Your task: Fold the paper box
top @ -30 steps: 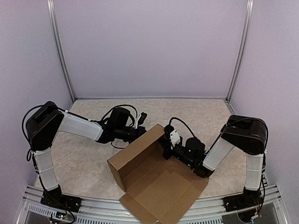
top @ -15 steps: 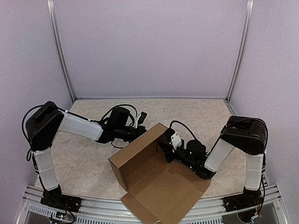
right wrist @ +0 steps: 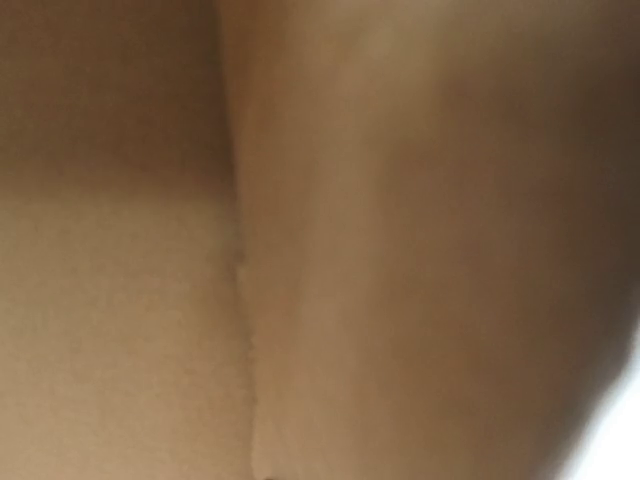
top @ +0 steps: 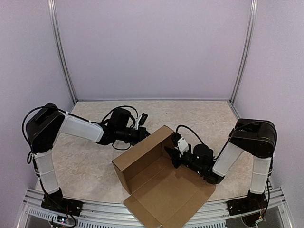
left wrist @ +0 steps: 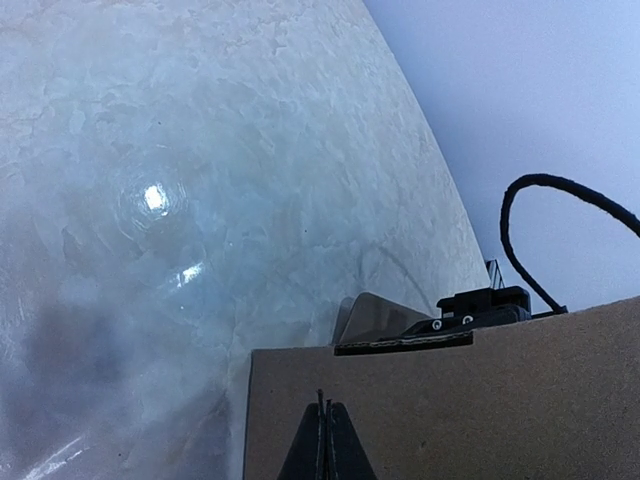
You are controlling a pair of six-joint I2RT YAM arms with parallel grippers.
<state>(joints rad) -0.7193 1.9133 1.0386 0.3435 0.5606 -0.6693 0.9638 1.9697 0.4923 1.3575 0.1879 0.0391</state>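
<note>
You have the paper box (top: 159, 183) lying open on the bench (top: 90, 161), between the two arms. Its large flap lies flat on the near side of the box, and the walls on its far side stand up. Your left arm (top: 76, 127) comes to the box from its far-left side. The left fingers (top: 144, 135) are closed together. In the left wrist view their tips (left wrist: 310, 458) meet in one thin line in front of the outer brown face of the standing wall; whether they touch it, I cannot tell. Above the top edge of this wall you see a black cable (left wrist: 560, 195), beyond the box. Your right arm (top: 237, 152) reaches into the box from its right side, and the right fingers (top: 170, 156) are low inside it, just beside the wall at the far corner. They are slightly open, though from above they are only a dark shape, and the right wrist view is filled with blurred brown cardboard with one upright crease (right wrist: 245, 300).
</note>
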